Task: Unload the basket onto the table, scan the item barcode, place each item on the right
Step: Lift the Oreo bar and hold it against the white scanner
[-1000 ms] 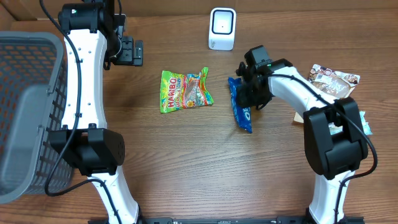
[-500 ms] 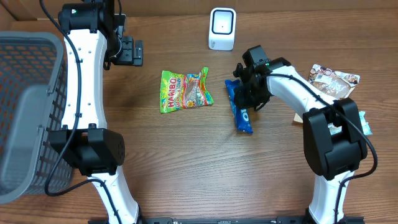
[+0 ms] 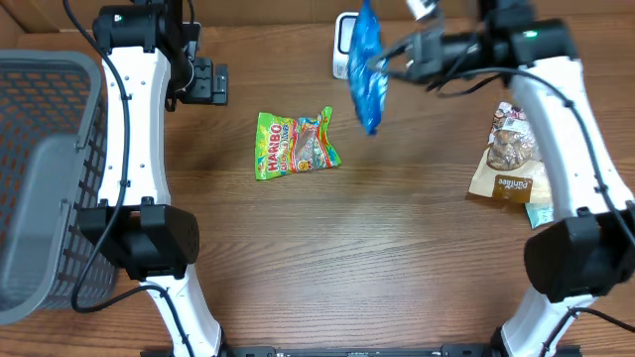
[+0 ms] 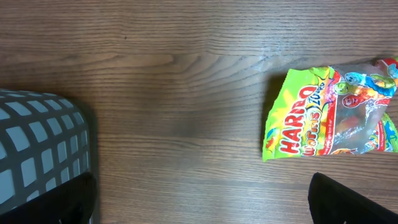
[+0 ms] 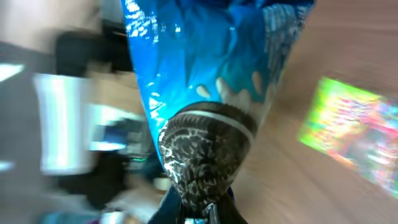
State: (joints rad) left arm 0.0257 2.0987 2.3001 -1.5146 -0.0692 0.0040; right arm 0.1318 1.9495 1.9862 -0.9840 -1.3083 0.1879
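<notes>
My right gripper (image 3: pixel 389 59) is shut on one end of a blue cookie packet (image 3: pixel 365 61) and holds it up in the air. The packet hangs just in front of the white barcode scanner (image 3: pixel 342 42) at the back of the table and hides most of it. In the right wrist view the packet (image 5: pixel 205 87) fills the middle, pinched in the right gripper (image 5: pixel 202 214) at the bottom edge; the picture is blurred. My left gripper (image 3: pixel 212 82) stands open at the back left, holding nothing, above bare wood (image 4: pixel 202 202).
A green Haribo bag (image 3: pixel 296 145) lies flat mid-table, also seen from the left wrist (image 4: pixel 329 115). A grey mesh basket (image 3: pixel 40 169) stands at the left edge. Brown snack packets (image 3: pixel 511 159) lie at the right.
The right gripper closed on the blue packet where it lay on the table, then lifted it up and back to the scanner. The left arm has not moved.
</notes>
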